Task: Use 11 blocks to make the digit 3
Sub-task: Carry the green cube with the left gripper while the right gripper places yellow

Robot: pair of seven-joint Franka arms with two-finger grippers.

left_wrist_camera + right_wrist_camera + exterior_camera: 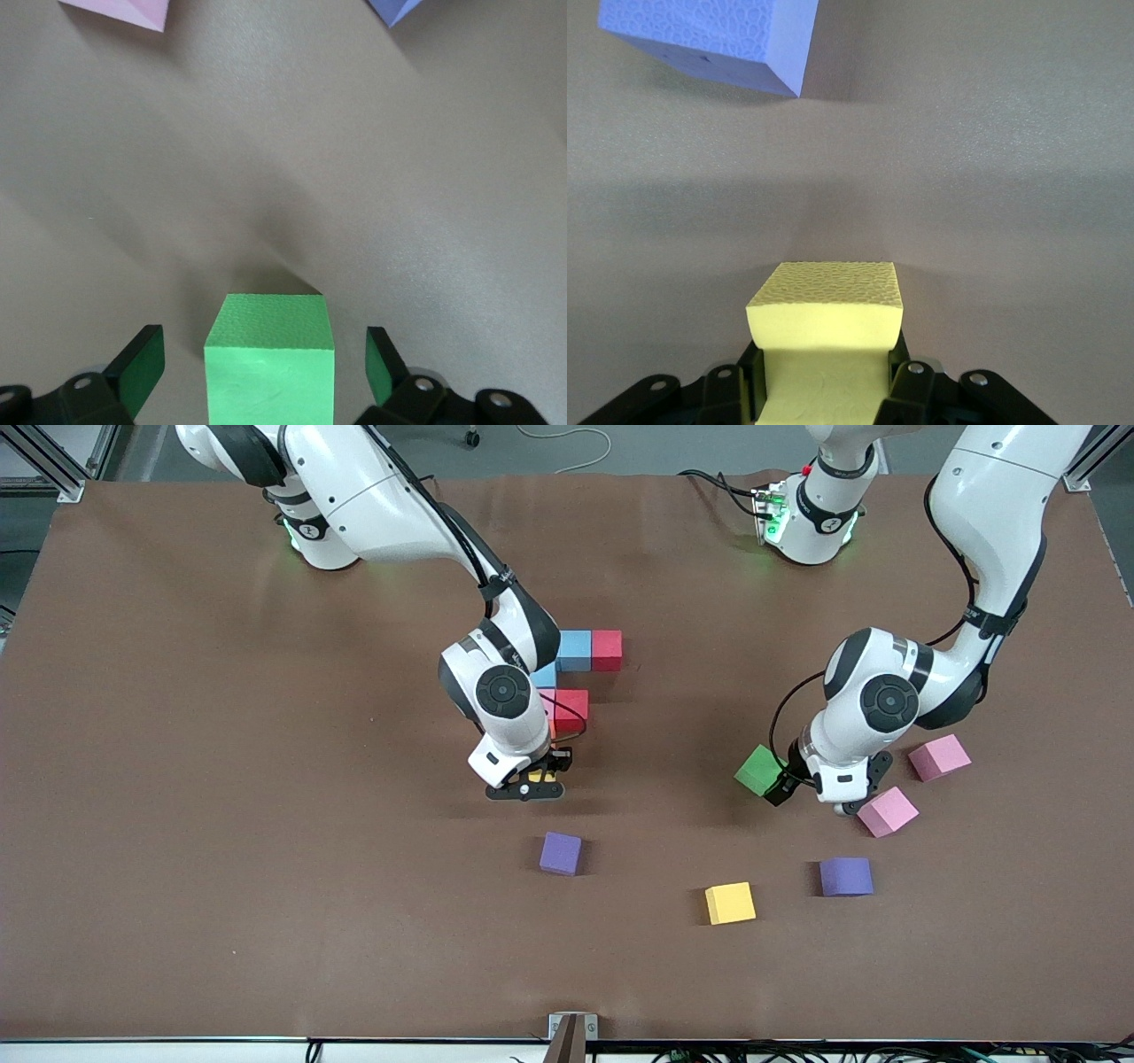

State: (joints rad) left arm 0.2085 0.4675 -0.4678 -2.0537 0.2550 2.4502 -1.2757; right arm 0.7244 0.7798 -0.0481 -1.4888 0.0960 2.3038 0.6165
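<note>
- Right pincer (529, 784) hangs low over the brown tabletop (221, 779), just on the camera side of the part-built figure, and it's clamped tight on a yellow block (824, 341) — the right wrist view shows the fingers (908, 385) pressed against both sides.
- Just ahead of it on the tabletop, nearer the front camera, sits a purple block (561, 853); the right wrist view catches that block too.
- The figure so far: a light blue block (574, 650) touching a red block (607, 649) in one row, with a second red block (570, 709) a step nearer the camera. More blocks lie tucked under the right arm, and I can't make them all out.
- Left pincer (819, 790) is down near the left arm's end of the tabletop, fingers (140, 367) spread wide, with a green block (270, 359) sitting between them — daylight on both sides, nothing gripped.
- Two pink blocks lie close by: one (888, 811) right beside the left pincer, another (939, 757) farther from the camera and closer to the left arm's end.
- Toward the front camera, a loose yellow block (730, 903) and a second purple block (845, 876) sit near each other, apart.
</note>
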